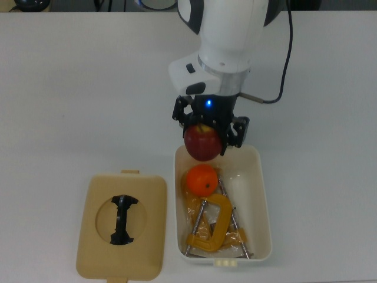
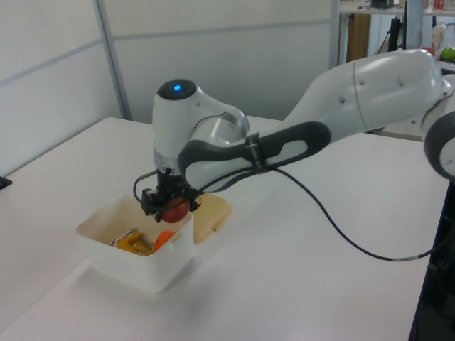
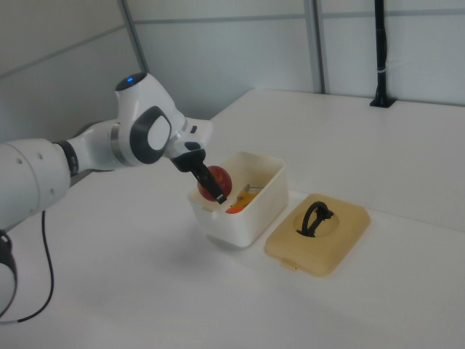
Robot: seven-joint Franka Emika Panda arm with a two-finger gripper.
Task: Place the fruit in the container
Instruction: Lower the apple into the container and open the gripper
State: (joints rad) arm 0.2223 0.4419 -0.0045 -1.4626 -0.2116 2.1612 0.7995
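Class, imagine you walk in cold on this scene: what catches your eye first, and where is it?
The red apple, clamped in the gripper and held above the white tub's end nearest the arm. Next, the bright orange inside the tub beside yellow C-clamps. The tan lid lies on the table at the top view's left.

no readable text, labels, brands or numbers on anything in any view
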